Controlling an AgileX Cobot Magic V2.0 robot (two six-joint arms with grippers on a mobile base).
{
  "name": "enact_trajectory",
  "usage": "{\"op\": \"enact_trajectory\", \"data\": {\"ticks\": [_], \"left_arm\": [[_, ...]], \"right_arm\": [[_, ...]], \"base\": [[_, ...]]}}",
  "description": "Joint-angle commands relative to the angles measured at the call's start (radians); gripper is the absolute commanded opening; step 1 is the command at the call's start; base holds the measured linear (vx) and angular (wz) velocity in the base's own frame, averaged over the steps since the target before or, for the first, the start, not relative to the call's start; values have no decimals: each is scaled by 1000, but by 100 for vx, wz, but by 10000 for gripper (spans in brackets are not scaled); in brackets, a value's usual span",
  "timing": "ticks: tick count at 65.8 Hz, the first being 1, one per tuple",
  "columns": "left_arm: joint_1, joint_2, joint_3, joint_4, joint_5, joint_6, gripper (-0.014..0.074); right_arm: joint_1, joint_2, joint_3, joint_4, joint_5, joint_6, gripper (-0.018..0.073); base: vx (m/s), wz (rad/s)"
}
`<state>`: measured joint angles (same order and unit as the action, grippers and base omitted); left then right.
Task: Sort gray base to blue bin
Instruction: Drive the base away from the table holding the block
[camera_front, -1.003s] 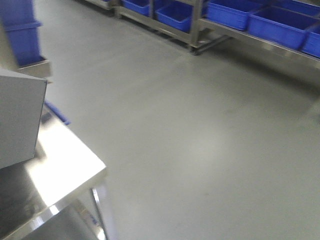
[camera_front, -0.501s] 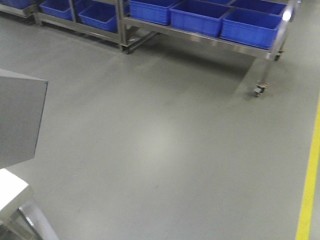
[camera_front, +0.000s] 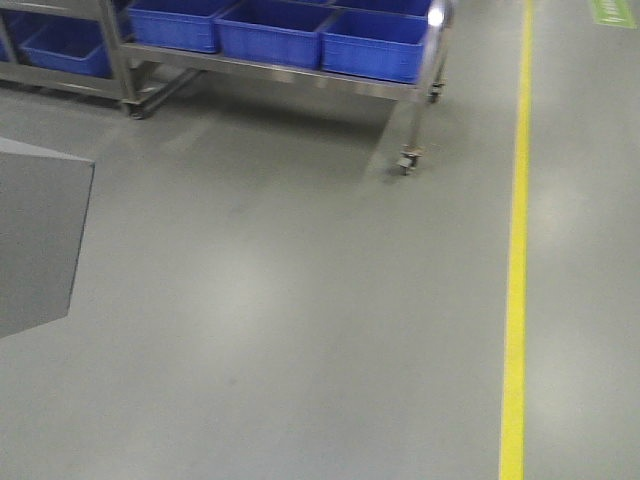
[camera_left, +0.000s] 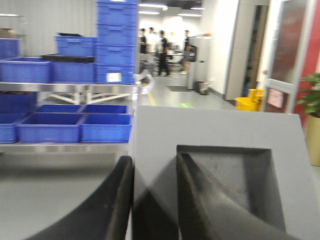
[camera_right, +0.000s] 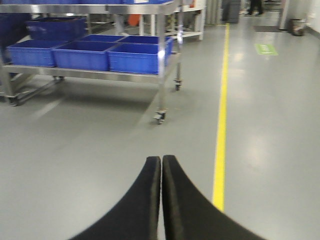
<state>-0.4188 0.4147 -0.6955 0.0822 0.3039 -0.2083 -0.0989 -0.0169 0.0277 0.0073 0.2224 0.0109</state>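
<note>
As the robot turns, steel table has gone from front view, yellow line (camera_front: 515, 300) come in; left gripper (camera_left: 152, 167) clamps gray base (camera_left: 215, 127) by its wall; right gripper (camera_right: 161, 162) closed, empty; blue bins (camera_front: 375, 40) ahead, likely mid-transit.

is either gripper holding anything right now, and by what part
The left gripper holds the gray base, pinching the wall beside its square recess: one finger outside, one inside. The right gripper is shut and empty.

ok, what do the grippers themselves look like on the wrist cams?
Left gripper and right gripper look alike: two matte black fingers each, broad at the base, curving and tapering to narrow tips. No cables, markings or labels show.
</note>
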Motion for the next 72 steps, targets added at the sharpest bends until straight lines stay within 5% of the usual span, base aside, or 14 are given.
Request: {"op": "enact_trajectory", "data": {"ticks": [1, 72], "left_arm": [[-5, 9, -29, -5, -111, -7, -6], [-5, 9, -29, -5, -111, -7, -6]], "right_arm": [[-2, 15, 2, -7, -72, -11, -5], [-2, 15, 2, -7, -72, -11, -5]], "base": [[0, -50], [13, -21]]}}
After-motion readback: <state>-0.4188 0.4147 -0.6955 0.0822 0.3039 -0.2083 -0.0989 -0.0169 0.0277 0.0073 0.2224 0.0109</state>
